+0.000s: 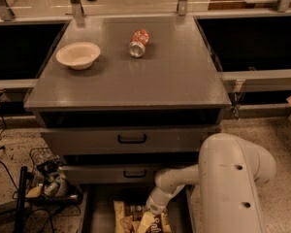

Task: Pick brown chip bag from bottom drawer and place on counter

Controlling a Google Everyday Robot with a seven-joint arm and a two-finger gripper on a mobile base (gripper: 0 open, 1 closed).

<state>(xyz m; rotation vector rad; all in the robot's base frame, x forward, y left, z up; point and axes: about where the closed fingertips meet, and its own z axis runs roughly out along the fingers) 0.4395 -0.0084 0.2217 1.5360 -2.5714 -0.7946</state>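
One step is in hand here, as I judge it: the grasp, with nothing lifted yet. The brown chip bag (127,216) lies flat in the open bottom drawer (98,212), at the lower edge of the view, its tan face and white lettering turned up. Your gripper (146,221) is down in that drawer, right over the middle of the bag and seemingly touching it. Whether it is spread, pressed together or pinching the foil I cannot tell, since its tip blends into the bag's own pale print. The arm (233,178) stands to the right of the cabinet. Its fat white upper link rises beside the drawer, and a thinner forearm (177,177) reaches left and down from it, crossing in front of the lower right of the middle drawer (136,174). Judging from that, your next move calls for a sure closing on the crinkly bag, then a pull outward, clear of the drawer fronts above, before any rise, or the bag may catch on them. The counter (160,81) is well above. A white bowl (78,55) sits at its left rear and a red soda can (138,43) lies on its side near the back middle, so the front half, away from both, looks the easy landing place.
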